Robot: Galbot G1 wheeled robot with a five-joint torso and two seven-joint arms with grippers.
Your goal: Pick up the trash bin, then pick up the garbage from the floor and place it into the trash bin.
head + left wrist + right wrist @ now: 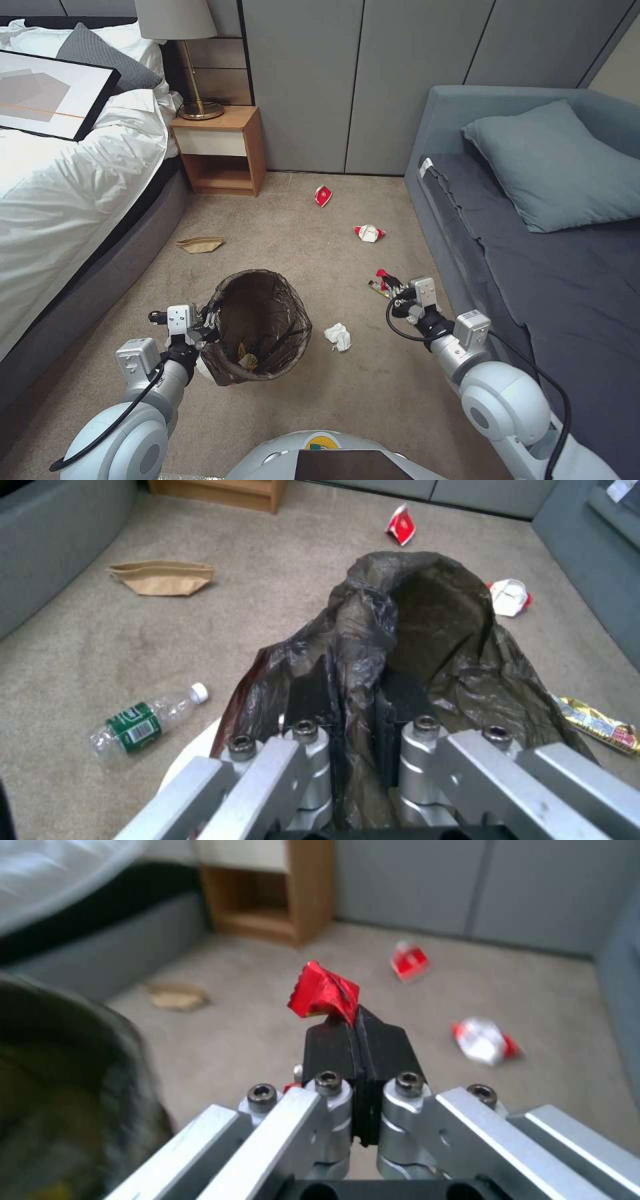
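One green-labelled bottle [143, 723], writing unreadable.

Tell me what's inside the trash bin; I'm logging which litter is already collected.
Inside the trash bin, the head view shows a yellowish scrap low against the near side of the dark bag. The folded bag hides the rest of the bottom, so more may lie there.

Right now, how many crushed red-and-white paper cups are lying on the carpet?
2. One cup lies near the grey wall panels, not far from the nightstand. The other cup lies closer to the sofa. More may be hidden behind the trash bin.
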